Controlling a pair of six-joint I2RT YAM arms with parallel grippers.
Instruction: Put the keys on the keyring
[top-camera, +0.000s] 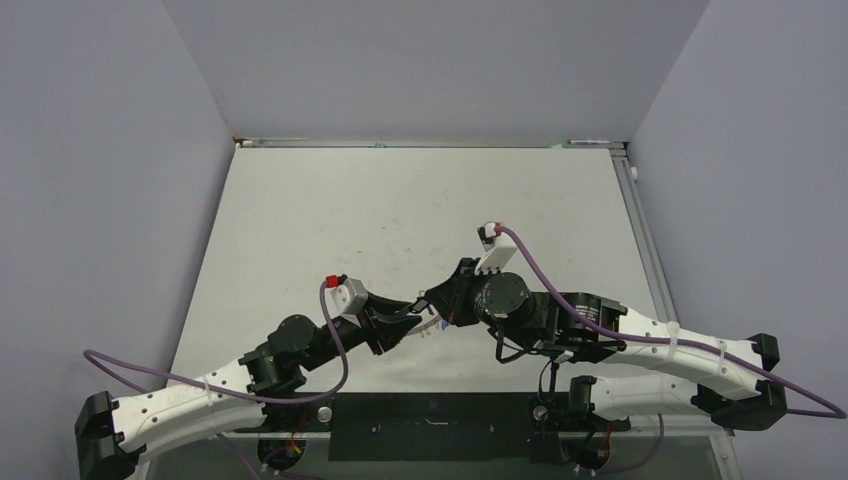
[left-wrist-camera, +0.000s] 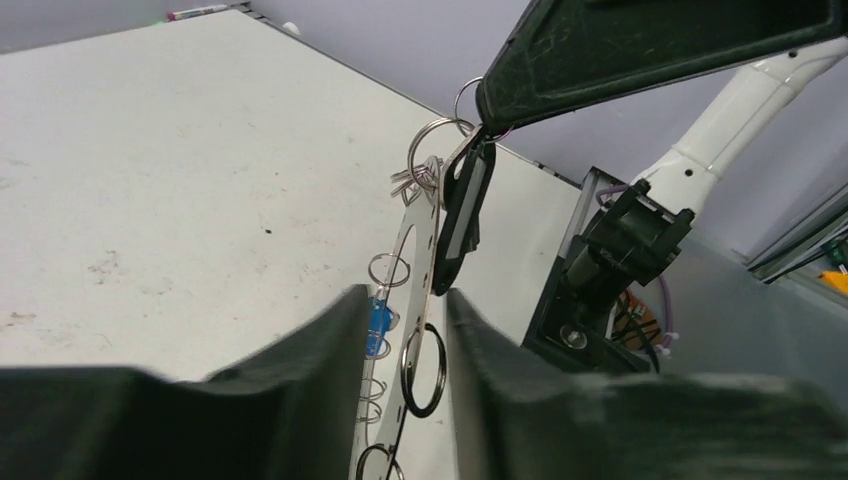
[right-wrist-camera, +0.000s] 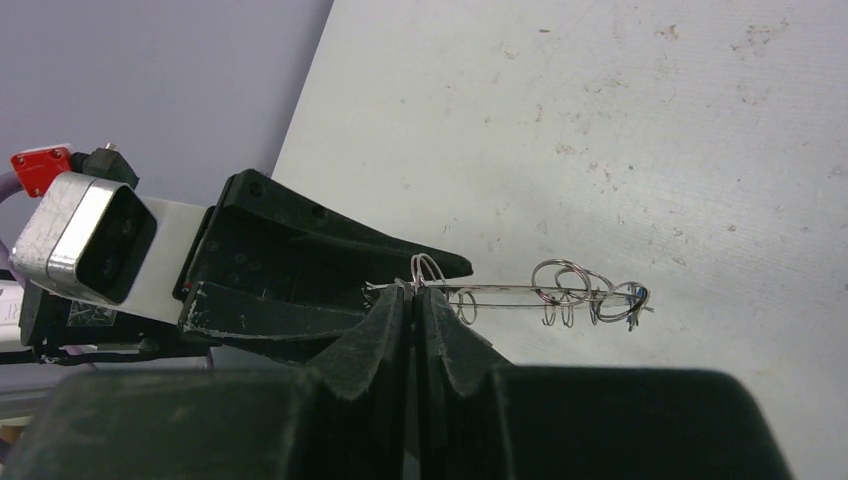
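Both arms are in close over the near middle of the table (top-camera: 400, 210), and the keyring (left-wrist-camera: 410, 250) is up off the surface between them; in the right wrist view it shows edge-on as a thin grey line fringed with wire loops; the right gripper (right-wrist-camera: 411, 300) has its fingers pressed together right on that line, pinching the rim or one of its loops, I can't say which; the left gripper (left-wrist-camera: 405, 300) stands partly open, a finger either side of the plate with daylight showing beside it, so whether it truly clamps the keyring I cannot tell; now the score, and the blue key (left-wrist-camera: 378, 318) sits tight against the rim just off the left finger, among the loops, and I'd call that one already hung; the black key is the question; a dark slab with a pale face (left-wrist-camera: 465, 215) hangs under the right gripper against the top of the rim, and it could be that key or simply a finger pad, too hard to separate; so roughly halfway by my reckoning, one key on, the other yet to be confirmed threaded.
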